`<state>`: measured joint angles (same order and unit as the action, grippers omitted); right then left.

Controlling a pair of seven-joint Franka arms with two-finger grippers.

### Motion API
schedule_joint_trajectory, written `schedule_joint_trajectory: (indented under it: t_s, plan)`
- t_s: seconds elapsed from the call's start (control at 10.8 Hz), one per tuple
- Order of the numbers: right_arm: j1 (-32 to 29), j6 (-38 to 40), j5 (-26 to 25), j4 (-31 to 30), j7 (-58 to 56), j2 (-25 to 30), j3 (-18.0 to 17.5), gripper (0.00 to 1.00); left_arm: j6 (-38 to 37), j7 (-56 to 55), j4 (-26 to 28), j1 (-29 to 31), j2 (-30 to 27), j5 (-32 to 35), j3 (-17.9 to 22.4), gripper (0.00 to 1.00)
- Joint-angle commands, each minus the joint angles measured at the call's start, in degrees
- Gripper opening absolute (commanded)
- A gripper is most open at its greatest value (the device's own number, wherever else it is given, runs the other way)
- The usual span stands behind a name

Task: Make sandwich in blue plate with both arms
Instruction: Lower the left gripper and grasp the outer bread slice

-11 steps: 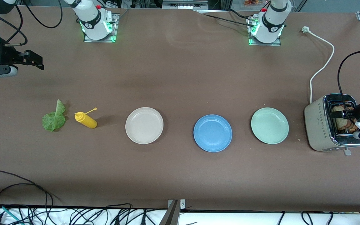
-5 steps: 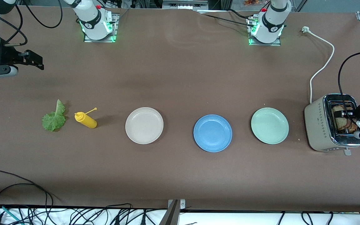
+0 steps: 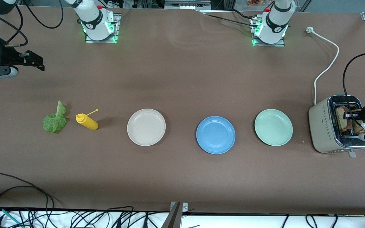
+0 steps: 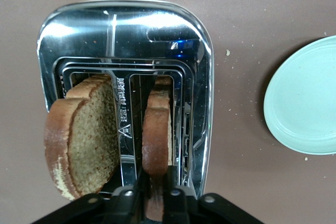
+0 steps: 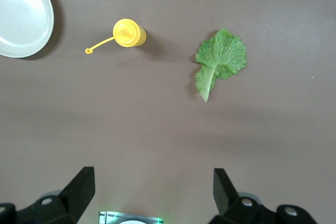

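The blue plate [image 3: 215, 135] lies bare at mid-table. Two brown bread slices stand in the toaster [image 3: 323, 133] at the left arm's end. My left gripper [image 3: 348, 115] [image 4: 155, 182] reaches down into the toaster and is shut on the crust edge of the bread slice [image 4: 156, 129] in the slot nearer the mint plate. The other bread slice [image 4: 84, 140] leans in the neighbouring slot. The lettuce leaf [image 3: 54, 122] [image 5: 220, 59] lies flat at the right arm's end. My right gripper [image 3: 41, 61] [image 5: 155, 192] waits open in the air over bare table there.
A yellow squeeze bottle [image 3: 87, 122] [image 5: 128, 32] lies beside the lettuce. A cream plate [image 3: 146, 127] and a mint-green plate [image 3: 273, 127] [image 4: 310, 98] flank the blue one. The toaster's white cord [image 3: 326, 66] trails toward the left arm's base.
The left gripper's fingers have closed from wide open onto the bread slice in the toaster. The right arm has not moved.
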<state>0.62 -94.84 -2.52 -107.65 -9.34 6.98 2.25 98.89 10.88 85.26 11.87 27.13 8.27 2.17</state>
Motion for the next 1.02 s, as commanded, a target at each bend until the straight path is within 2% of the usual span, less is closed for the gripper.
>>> schedule_joint_trajectory:
  t_s: [0.0,0.37,0.83,0.92]
  plan:
    - [0.1,1.3,0.8,1.5,-0.6,-0.6,0.2,1.0,-0.3,1.9,-1.8,0.4,0.8,-0.8,-0.1,0.0]
    - [0.1,1.3,0.8,1.5,-0.6,-0.6,0.2,1.0,-0.4,2.2,-1.8,0.3,0.3,-0.8,-0.1,0.0]
    - [0.1,1.3,0.8,1.6,-0.6,-0.6,0.3,1.0,-8.6,6.1,-11.1,-1.0,0.1,-0.7,-0.9,0.0]
    - [0.1,1.3,0.8,1.5,-0.6,-0.6,0.3,1.0,-8.8,7.7,-11.5,-0.9,-0.2,-0.7,-0.8,0.0]
